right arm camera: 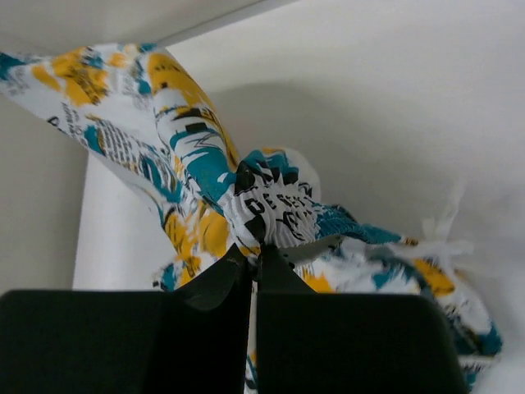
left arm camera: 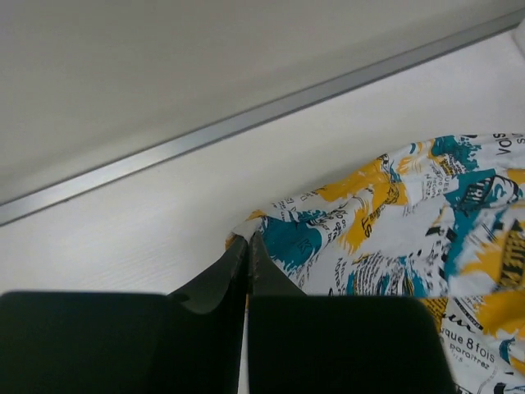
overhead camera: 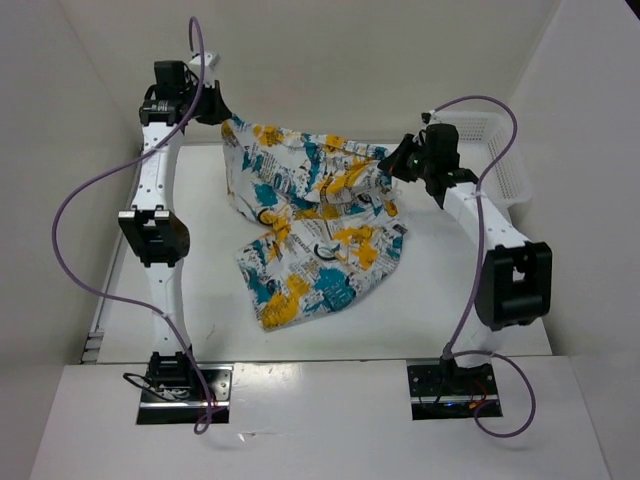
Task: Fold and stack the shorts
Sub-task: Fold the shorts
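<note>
- The shorts are half in the air. The two arms hold them up by the far edge, and the rest sags down and lies crumpled on the table, about in the middle.
- The left fingers are at the far-left corner of the table. In the left wrist view they are pressed together, pinching a corner of the shorts, with just a tiny bit of cloth poking out at the tips.
- The right fingers are over on the far right, near the white basket. In the right wrist view they are clamped on a bunched-up wad of the shorts, so it's more of a fistful than a neat edge.
- The cloth between the two grips isn't taut. It droops and has folds in it.
- The lower leg part lies flat on the table, angled toward the near left, print side up.
- The basket sits at the table's far-right corner, not touching the shorts.
</note>
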Robot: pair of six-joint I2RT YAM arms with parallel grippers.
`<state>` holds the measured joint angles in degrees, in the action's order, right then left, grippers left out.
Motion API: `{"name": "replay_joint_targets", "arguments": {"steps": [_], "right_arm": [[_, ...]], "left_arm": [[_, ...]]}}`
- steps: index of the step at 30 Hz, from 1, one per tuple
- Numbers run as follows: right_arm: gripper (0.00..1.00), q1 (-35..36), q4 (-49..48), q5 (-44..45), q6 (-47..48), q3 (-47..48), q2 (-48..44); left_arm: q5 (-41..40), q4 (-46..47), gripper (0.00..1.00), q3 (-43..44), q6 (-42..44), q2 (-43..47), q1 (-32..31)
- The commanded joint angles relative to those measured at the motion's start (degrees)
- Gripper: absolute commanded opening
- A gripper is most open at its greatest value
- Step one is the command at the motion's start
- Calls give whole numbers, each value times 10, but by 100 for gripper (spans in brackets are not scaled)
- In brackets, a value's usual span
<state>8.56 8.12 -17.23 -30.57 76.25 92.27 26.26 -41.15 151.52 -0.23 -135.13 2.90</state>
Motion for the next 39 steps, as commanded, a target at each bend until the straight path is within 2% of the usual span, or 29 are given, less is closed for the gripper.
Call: {"name": "replay_joint_targets", "arguments": {"steps": [1,4,11,15,18,21,22,23,26,27,31,35,39], "right_arm": [[0,-20,-58,-12,22,57,44],[0,-35,-47,-17,27,70,66],[0,-69,-47,-39,46,59,61],[0,-69,-35,-72,51,59,66],[0,-69,-7,-87,71,54,52],[0,-89,19,-55,76,8,4],[0,-99,19,-49,49,-28,-10],[0,-108,19,-49,35,-49,-23],[0,-122,13,-55,18,-117,-64],[0,-122,22,-55,18,-139,-64],[0,-128,52,-40,18,-172,-82],[0,-149,64,-35,18,-194,-95],[2,-170,88,-35,24,-206,-126]], "left_arm": [[-37,48,0,75,2,-2,1],[-43,47,0,86,2,-9,1],[24,5,0,68,2,53,23],[41,-38,0,79,2,77,23],[103,-104,0,54,2,115,14],[118,-212,0,-62,2,172,-4],[125,-243,0,-108,2,208,-10],[130,-243,0,-219,2,232,-16],[130,-217,0,-398,2,338,-30],[115,-217,0,-488,2,360,-39],[97,-222,0,-633,2,434,-98],[81,-222,0,-722,2,457,-134],[74,-240,0,-729,2,475,-134]]}}
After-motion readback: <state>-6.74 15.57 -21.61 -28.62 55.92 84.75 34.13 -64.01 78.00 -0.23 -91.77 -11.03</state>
